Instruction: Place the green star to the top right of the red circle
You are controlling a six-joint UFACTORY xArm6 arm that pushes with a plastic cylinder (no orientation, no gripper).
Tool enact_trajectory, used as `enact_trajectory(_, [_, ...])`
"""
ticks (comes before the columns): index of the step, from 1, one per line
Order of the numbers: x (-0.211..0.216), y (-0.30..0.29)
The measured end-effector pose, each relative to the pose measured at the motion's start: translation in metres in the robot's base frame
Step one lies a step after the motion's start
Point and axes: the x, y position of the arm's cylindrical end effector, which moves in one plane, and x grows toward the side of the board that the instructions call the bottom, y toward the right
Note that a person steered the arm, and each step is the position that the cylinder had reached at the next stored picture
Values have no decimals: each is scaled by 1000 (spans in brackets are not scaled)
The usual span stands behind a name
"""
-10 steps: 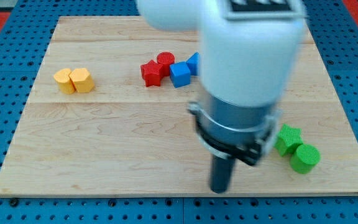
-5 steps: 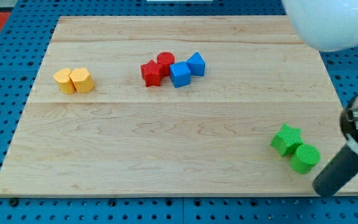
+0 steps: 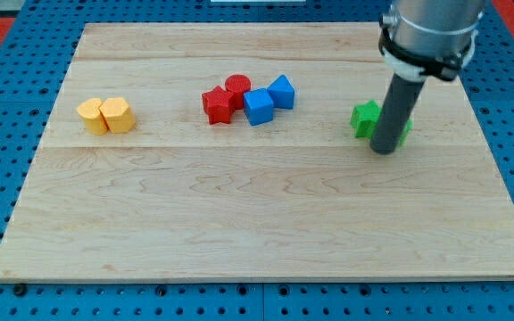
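The green star (image 3: 363, 119) lies right of the board's middle, well to the right of the red circle (image 3: 237, 85) and a little lower. My tip (image 3: 385, 151) rests just right of and below the star, touching or almost touching it. A second green block (image 3: 405, 131) peeks out from behind the rod on its right; its shape is hidden. The red circle sits at the top of a cluster with a red star (image 3: 218, 105) at its lower left.
Two blue blocks (image 3: 259, 106) (image 3: 281, 91) sit just right of the red circle. Two yellow blocks (image 3: 91, 116) (image 3: 119, 115) lie side by side at the view's left. The wooden board (image 3: 239, 223) rests on a blue pegboard.
The rod swung from the middle of the board's bottom edge to the bottom right, then up. Both green blocks have moved from the lower right up and left to the board's right-middle.
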Motion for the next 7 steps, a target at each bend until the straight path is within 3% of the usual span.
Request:
enact_trajectory(2, [-112,-42])
enact_trajectory(3, [-123,-46])
enact_trajectory(4, [-147,2])
enact_trajectory(6, [-198,-61])
enact_trajectory(7, [-191,-82])
